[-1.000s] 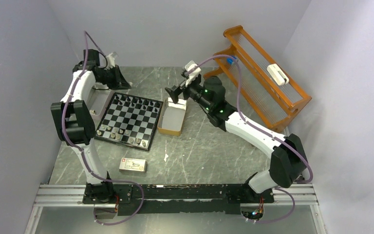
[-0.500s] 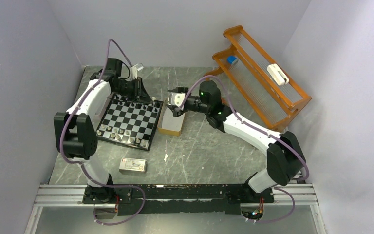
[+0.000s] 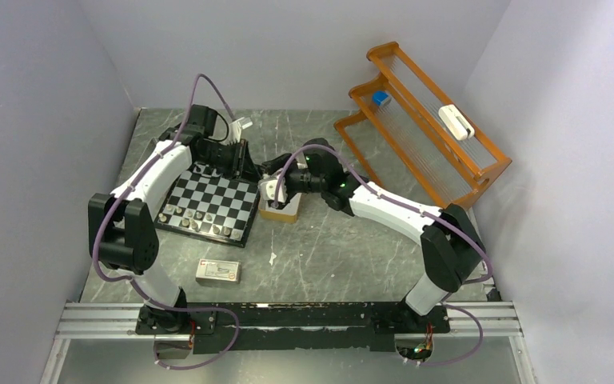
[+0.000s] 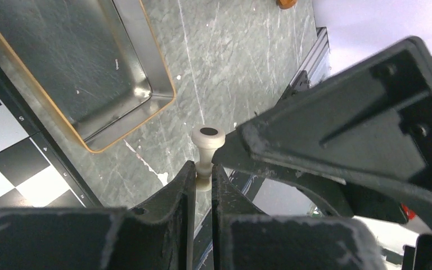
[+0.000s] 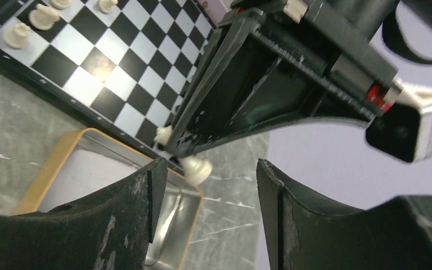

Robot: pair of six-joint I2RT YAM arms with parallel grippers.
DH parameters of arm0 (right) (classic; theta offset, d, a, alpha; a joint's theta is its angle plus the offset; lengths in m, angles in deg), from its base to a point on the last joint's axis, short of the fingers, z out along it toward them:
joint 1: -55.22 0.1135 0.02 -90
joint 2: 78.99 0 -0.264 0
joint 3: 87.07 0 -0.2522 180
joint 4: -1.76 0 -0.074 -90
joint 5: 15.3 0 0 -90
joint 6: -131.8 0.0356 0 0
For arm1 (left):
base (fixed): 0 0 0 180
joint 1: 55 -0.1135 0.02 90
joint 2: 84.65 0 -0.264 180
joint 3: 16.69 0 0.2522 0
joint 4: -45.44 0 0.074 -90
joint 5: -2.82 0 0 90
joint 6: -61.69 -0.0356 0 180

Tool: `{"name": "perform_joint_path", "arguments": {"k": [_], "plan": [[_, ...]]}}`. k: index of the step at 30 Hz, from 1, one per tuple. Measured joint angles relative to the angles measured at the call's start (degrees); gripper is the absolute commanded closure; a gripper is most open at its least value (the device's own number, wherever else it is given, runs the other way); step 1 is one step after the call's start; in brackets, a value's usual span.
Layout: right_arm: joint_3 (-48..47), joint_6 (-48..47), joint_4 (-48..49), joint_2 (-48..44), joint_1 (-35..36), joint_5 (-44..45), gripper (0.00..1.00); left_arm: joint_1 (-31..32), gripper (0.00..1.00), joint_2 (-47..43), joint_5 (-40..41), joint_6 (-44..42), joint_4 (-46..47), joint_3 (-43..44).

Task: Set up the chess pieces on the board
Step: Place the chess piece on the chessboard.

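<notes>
box (image 3: 281, 214) right of board (image 3: 208, 202) (just beside), carton (image 3: 217, 272) in front

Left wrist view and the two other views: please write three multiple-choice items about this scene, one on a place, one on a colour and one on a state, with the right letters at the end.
1. Where does the box lie?
A. on the board
B. beside the board
C. under the board

2. What colour is the piece in the left gripper?
A. black
B. red
C. white

3. How is the right gripper?
A. open
B. shut on a piece
C. shut on the box

Key:
1 B, since the box's rim runs along the board's edge.
2 C, since a pale piece is pinched between the left gripper's fingers.
3 A, since its fingers stand wide apart and clamp nothing.
</notes>
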Motion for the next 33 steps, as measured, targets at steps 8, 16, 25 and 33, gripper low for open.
{"name": "perform_joint_path", "arguments": {"k": [8, 16, 25, 33], "plan": [[-1.77, -7.65, -3.06, 0.68, 2.16, 4.28, 0.42, 0.79, 0.95, -0.98, -0.68, -0.02, 0.48, -1.75], [0.17, -10.43, -3.54, 0.7, 3.45, 7.15, 0.5, 1.36, 0.95, -1.01, -0.61, -0.44, -0.42, -1.81], [1.73, -10.69, -1.79, 0.68, 4.72, 7.45, 0.78, 1.49, 0.95, -1.18, -0.5, -0.48, -1.22, -1.84], [2.97, -7.1, 0.76, 0.15, 5.07, 7.89, 0.99, 1.53, 0.81, -1.42, 0.13, -0.39, -2.54, -1.84]]}}
